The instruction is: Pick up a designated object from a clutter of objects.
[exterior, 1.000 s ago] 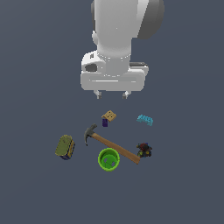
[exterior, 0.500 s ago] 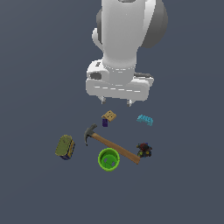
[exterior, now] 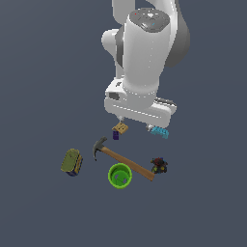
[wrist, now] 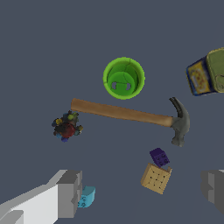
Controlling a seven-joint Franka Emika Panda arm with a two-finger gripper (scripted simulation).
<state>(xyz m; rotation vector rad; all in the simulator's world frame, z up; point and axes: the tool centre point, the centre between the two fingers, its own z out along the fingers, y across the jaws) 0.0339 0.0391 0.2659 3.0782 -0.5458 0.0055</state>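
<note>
The designated object (exterior: 159, 165) is a small lumpy dark red and black toy lying just past the end of the hammer's handle; the wrist view shows it too (wrist: 66, 127). Around it lies the clutter of objects: a wooden-handled hammer (exterior: 126, 162), a green cup (exterior: 119, 175), an olive-yellow can (exterior: 72, 162), a light-blue brick (exterior: 159, 131) and a tan square block (exterior: 120, 128). My gripper (exterior: 134, 122) hangs open above the tan block and the brick, well away from the toy. In the wrist view, its fingers (wrist: 68, 194) stand wide apart and hold nothing.
A tiny purple cube (wrist: 159, 156) sits against the tan block (wrist: 156, 178). The hammer (wrist: 131, 114) lies between the green cup (wrist: 124, 78) and the block. The can (wrist: 209, 74) lies beyond the hammer head. The brick (wrist: 86, 197) peeks out beside one finger.
The arm has swung toward the exterior view's right and lower in that view, now over the tan block and blue brick. The objects have not moved.
</note>
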